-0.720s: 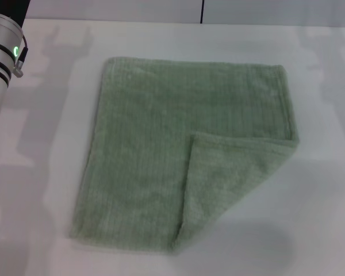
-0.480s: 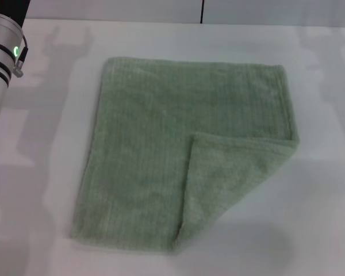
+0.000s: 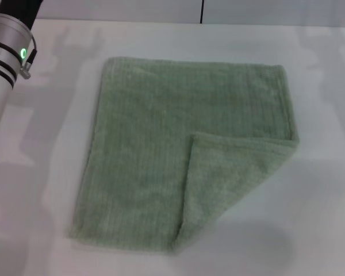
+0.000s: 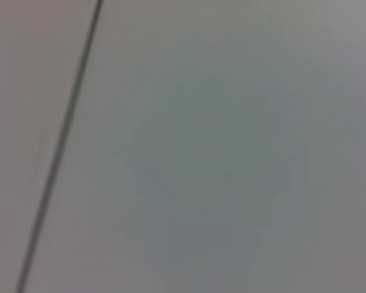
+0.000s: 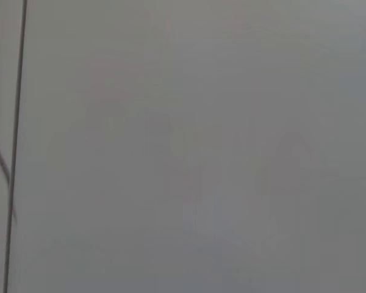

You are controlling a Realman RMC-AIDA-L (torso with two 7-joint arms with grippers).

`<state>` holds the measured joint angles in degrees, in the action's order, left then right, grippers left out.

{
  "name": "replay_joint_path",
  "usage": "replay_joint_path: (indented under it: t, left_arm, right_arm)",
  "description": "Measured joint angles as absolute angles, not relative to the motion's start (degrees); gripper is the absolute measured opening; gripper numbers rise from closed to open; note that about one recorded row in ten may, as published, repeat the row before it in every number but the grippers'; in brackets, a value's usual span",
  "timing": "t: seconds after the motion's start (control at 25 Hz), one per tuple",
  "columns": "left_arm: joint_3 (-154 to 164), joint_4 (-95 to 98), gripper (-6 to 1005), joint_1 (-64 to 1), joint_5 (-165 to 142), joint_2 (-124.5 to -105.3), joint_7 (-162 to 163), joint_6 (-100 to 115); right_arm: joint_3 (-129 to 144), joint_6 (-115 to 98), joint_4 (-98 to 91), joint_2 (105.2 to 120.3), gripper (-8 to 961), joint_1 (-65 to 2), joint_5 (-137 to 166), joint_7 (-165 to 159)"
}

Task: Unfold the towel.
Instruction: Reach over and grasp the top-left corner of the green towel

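We find the towel flat mid-surface, its near right corner folded over, unmoved. The left arm at the left edge has shifted slightly; neither end effector shows, so unfolding hasn't begun.

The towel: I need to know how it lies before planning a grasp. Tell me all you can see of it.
The towel is pale sage-green terry with fine ribbed stripes and hemmed edges. It lies flat on the white table, roughly square, with its near right corner folded over onto the top as a triangular flap. Nothing grips it; only the table touches it.
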<state>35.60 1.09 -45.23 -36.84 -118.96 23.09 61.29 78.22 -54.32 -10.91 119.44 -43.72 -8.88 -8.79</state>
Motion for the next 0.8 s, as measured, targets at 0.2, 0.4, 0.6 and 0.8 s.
replay_joint_path:
  t: [0.2, 0.4, 0.6, 0.8]
  left_arm:
    - [43.4, 4.2, 710, -44.0, -36.9, -118.68, 30.0, 61.1]
    - [46.1, 6.2, 691, -42.6, -36.8, -118.55, 35.3, 60.7]
    - [54.8, 12.7, 503, -40.2, -36.8, -118.32, 44.3, 55.3]
    - [65.2, 20.8, 343, -37.8, -36.8, -118.09, 52.4, 48.1]
  right_arm:
    - [78.2, -54.3, -11.0, 119.44, 653, -43.7, -8.9, -8.8]
    - [78.2, -54.3, -11.0, 119.44, 653, -43.7, -8.9, -8.8]
    - [78.2, -54.3, -11.0, 119.39, 652, -43.7, -8.9, -8.8]
    - [78.2, -54.3, -11.0, 119.35, 652, -43.7, -8.9, -8.8]
